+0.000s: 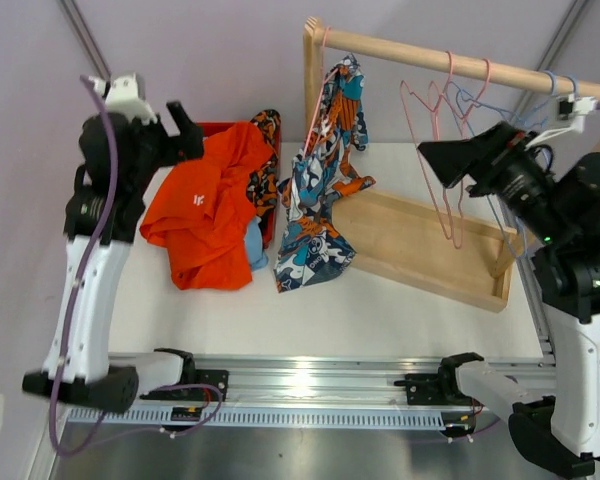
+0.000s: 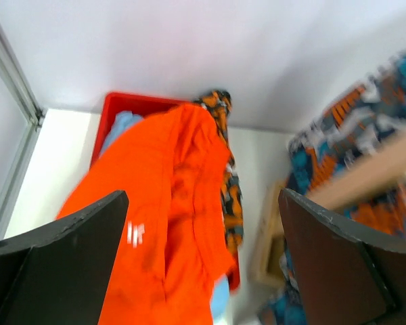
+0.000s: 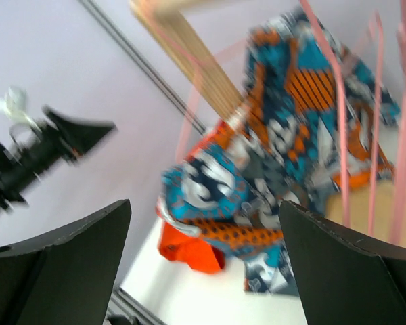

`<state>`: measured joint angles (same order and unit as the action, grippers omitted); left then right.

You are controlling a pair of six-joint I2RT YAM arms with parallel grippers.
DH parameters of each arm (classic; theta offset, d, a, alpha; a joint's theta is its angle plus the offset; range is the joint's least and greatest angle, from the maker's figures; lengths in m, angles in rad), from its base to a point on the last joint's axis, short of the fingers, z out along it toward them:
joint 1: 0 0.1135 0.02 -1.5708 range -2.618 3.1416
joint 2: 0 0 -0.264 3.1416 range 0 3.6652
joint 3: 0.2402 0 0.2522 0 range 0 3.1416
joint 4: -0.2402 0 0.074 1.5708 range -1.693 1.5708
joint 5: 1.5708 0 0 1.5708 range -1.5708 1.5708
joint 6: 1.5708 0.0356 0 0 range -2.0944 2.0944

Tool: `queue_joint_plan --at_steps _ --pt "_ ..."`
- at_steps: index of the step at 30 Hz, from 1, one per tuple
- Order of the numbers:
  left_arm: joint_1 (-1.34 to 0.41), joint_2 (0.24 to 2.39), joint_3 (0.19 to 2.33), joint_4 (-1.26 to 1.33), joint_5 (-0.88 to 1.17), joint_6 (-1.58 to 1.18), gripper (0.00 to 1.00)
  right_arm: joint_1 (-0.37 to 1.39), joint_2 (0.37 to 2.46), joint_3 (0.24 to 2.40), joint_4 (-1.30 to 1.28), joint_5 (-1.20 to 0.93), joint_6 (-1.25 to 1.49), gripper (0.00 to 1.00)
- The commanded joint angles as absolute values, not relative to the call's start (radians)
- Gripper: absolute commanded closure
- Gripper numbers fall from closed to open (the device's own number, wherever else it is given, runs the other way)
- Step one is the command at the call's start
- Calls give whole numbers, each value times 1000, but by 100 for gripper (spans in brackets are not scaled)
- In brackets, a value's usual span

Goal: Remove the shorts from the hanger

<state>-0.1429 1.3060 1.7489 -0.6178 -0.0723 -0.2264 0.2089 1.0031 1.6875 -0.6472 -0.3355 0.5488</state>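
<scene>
Teal wave-print shorts [image 1: 316, 205] hang beside rack's end post [image 1: 312, 75]

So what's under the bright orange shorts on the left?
The bright orange shorts drape over a red bin; light blue fabric peeks out at their lower right edge, blotched orange-black shorts along their right side. The rest of the bin is covered.

We're looking out between the right gripper [image 3: 203, 206], its two dark fingers [image 3: 68, 271] spread wide at the bottom corners. Everything is blurred. Dead centre hang the teal-orange-white wave-print shorts [image 3: 284, 156], below the slanting wooden rail [image 3: 179, 44]. Thin pink hangers [image 3: 375, 135] cross in front of them on the right. Lower down we catch a patch of the bright orange shorts [image 3: 189, 252] on the white table [image 3: 210, 298]. Far left, the left gripper [image 3: 74, 132] shows as a dark pointed shape against the lilac wall [image 3: 68, 61].
</scene>
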Motion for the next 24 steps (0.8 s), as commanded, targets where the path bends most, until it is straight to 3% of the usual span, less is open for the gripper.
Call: queue_joint_plan --at_steps 1,5,10,15,24 --pt "-172 1138 1539 -583 -66 -209 1 216 1038 1856 -600 -400 581 1" --pt "-192 955 1336 -583 -69 -227 1 242 1140 1969 -558 -420 624 1" --pt "-204 786 1088 -612 -77 -245 1 455 1332 2072 -540 -299 563 1" --pt "-207 677 990 -644 -72 -245 1 549 1552 2278 -615 -200 492 2" --pt "-212 575 851 -637 -152 -250 1 561 1706 2258 -569 -120 503 11"
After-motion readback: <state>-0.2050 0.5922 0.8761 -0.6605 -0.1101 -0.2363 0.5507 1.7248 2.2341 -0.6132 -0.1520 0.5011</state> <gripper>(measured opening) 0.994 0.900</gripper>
